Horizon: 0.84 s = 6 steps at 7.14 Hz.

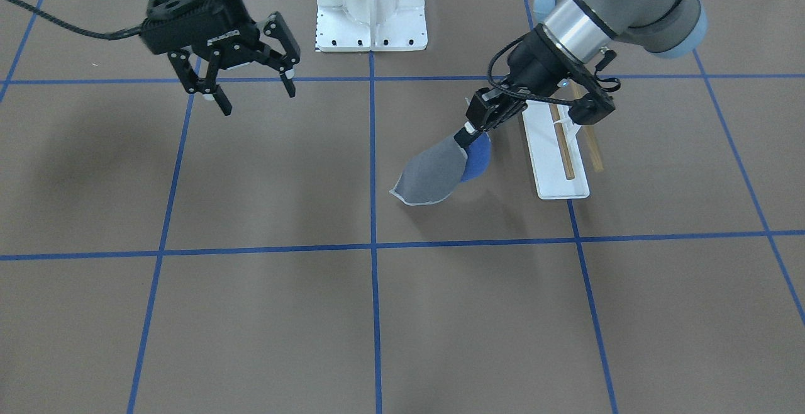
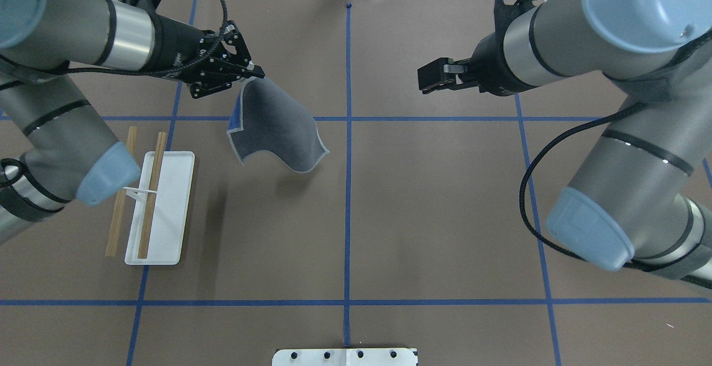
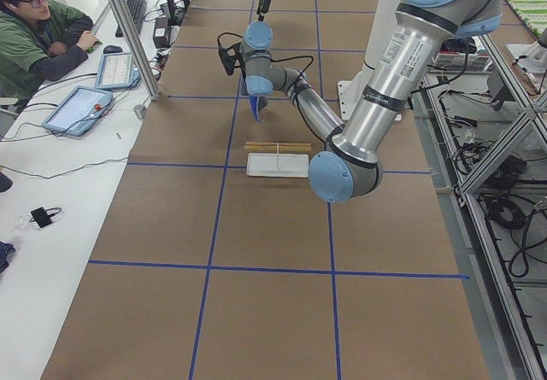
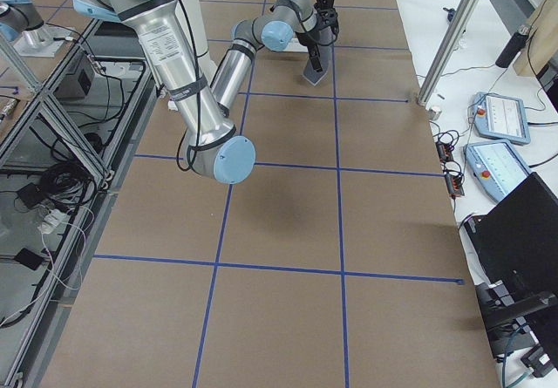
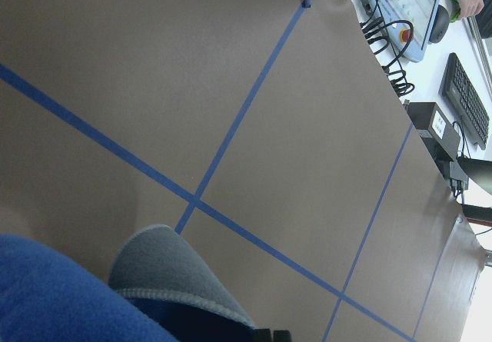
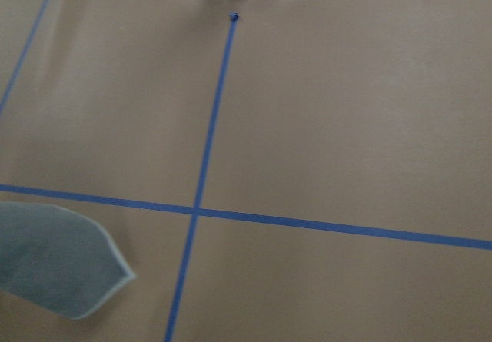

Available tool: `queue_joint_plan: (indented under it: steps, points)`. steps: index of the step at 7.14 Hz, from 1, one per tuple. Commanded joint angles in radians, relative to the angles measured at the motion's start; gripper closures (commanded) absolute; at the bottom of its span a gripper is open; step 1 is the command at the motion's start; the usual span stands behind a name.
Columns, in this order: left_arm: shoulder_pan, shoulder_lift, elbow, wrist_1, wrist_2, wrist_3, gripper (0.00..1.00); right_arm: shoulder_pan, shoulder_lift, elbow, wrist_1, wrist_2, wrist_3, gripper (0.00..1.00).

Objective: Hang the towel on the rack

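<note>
One corner of towel (image 2: 275, 127) pinched in L claw (image 2: 257, 74), rest hanging above bench (image 2: 434, 216) so I can drape it over rack (image 2: 172, 188) nearby; R claw (image 1: 258, 99) sits wide, empty, well apart.

I am working in a robotics lab. The table (image 3: 273, 312) has a brown cover marked with a blue tape grid (image 1: 373, 247). Two grey industrial arms, the left arm (image 2: 67, 38) and the right arm (image 2: 612, 21), reach over it. In the left side view, at 10 o'clock, an operator (image 3: 38, 30) sits at a white desk (image 3: 34, 226) with touch pendants (image 3: 77, 109). An aluminium post (image 3: 128, 34) stands at the table edge. At 3 o'clock, loose cables (image 3: 504, 213) lie among metal frames.
</note>
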Motion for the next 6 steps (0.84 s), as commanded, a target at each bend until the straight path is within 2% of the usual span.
queue_joint_plan:
  steps: [1,2,3,4,5,6]
  points:
    - [-0.105,0.099,-0.001,-0.001,-0.115,0.267,1.0,0.12,-0.042,-0.119,-0.091,0.057,-0.192,0.0]
    - [-0.123,0.169,-0.003,-0.001,-0.116,0.42,1.0,0.174,-0.052,-0.183,-0.12,0.059,-0.311,0.0]
    - [-0.151,0.228,-0.001,-0.003,-0.139,0.56,1.0,0.229,-0.109,-0.219,-0.12,0.086,-0.478,0.0]
    - [-0.201,0.284,0.002,-0.003,-0.204,0.685,1.0,0.283,-0.198,-0.215,-0.113,0.096,-0.622,0.0]
    - [-0.219,0.338,-0.023,-0.009,-0.217,0.716,1.0,0.339,-0.258,-0.215,-0.113,0.114,-0.734,0.0]
    - [-0.216,0.334,-0.046,0.0,-0.209,0.671,1.0,0.39,-0.289,-0.215,-0.113,0.144,-0.821,0.0]
